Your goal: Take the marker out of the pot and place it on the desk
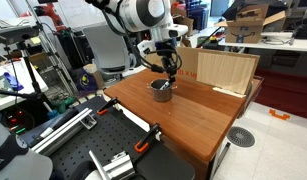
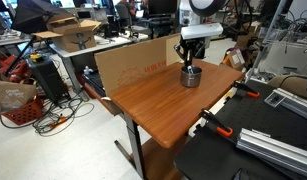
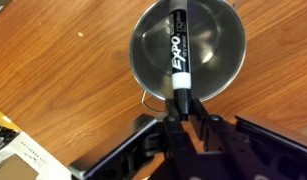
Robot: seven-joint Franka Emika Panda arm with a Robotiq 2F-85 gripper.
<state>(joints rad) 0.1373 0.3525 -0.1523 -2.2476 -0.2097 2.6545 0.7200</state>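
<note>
marker (image 3: 179, 55), black with white expo lettering, is pinched at its near end by the tool (image 3: 180, 108), whose fingers are closed tight on it. it points down into the shiny pot (image 3: 143, 60). in an exterior view the pot stands on the reddish table (image 1: 198, 120), the tool directly above.

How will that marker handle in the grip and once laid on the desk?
Likely rigid: the marker looks straight though the gripper seems to pinch only one end. Probably slippery, given its smooth glossy barrel, so it could pivot. Its round body may well roll on the flat desk once released.
</note>
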